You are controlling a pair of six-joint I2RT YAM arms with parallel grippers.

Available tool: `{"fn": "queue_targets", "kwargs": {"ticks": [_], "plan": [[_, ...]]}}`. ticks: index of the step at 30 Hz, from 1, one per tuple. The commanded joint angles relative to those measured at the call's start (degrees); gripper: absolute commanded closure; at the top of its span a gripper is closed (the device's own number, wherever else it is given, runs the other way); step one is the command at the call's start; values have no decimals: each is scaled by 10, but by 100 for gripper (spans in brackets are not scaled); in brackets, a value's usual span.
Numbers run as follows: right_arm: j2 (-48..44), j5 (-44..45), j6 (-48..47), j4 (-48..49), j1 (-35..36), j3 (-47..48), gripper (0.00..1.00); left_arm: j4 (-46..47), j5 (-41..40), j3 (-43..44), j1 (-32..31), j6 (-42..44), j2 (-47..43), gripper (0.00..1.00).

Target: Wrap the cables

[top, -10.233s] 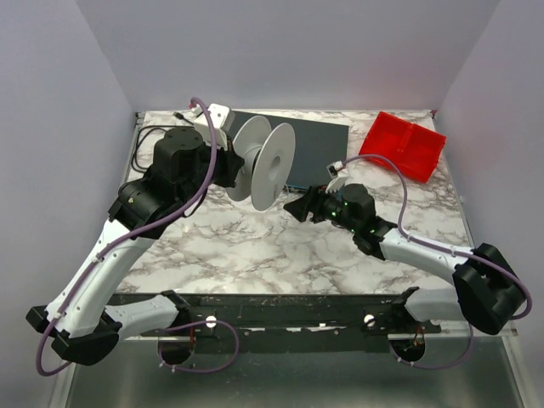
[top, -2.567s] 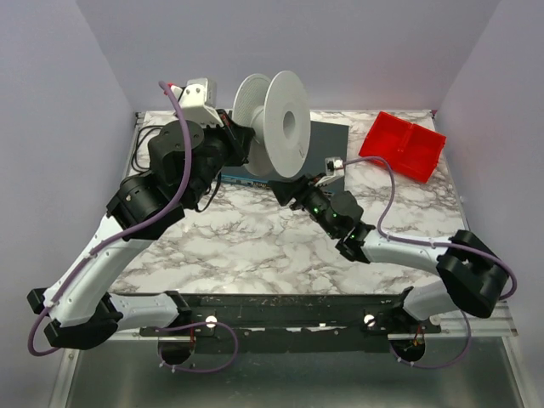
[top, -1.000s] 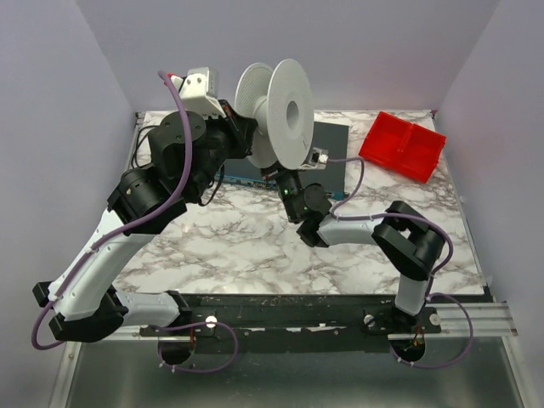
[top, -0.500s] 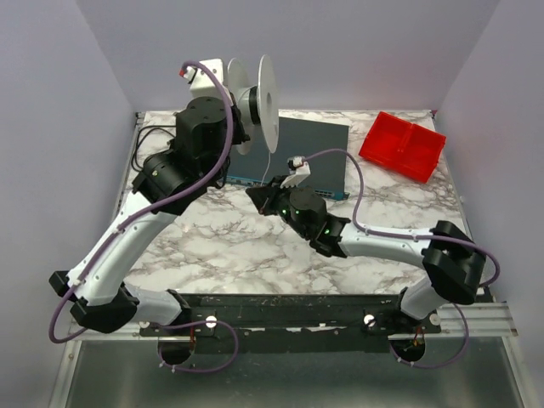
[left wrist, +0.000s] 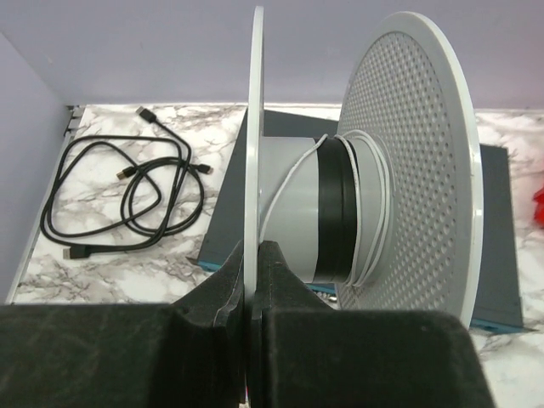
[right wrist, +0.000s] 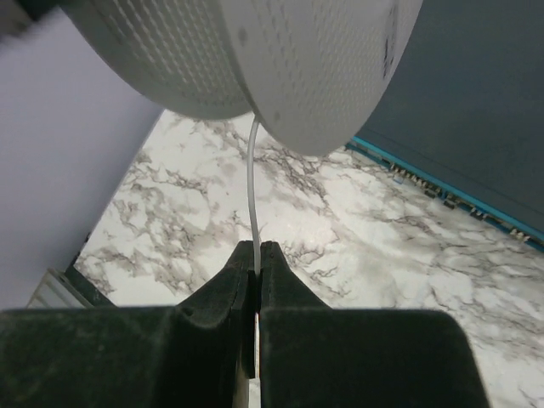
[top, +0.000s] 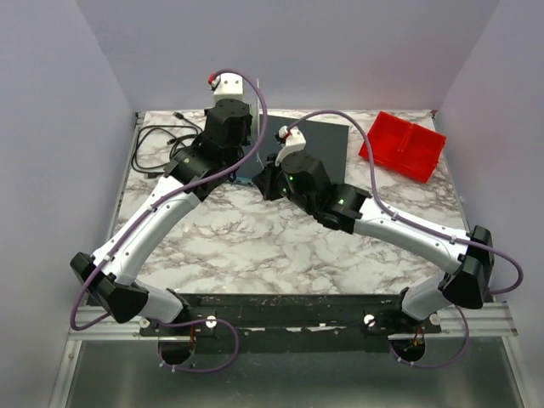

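Left wrist view shows winding in hand: left fingers (left wrist: 262, 255) clamp the spool (left wrist: 412, 161) flange, a few turns of cable (left wrist: 364, 208) sit on its hub, and right fingers (right wrist: 263, 259) pinch the strand just below; next, likely feed that strand taut while the spool turns.
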Motion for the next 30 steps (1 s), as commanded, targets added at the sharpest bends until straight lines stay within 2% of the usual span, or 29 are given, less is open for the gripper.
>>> {"fn": "queue_targets", "kwargs": {"ticks": [1, 13, 21, 30], "plan": [[-3, 26, -61, -122, 3, 62, 99, 61, 12, -30, 3, 19, -10, 100], [14, 99, -161, -167, -17, 161, 99, 42, 67, -87, 0, 22, -32, 100], [22, 55, -188, -165, -79, 199, 99, 44, 87, -119, -29, 37, -53, 100], [25, 20, -202, -135, -147, 180, 99, 40, 126, -146, -58, 87, -90, 100]]}}
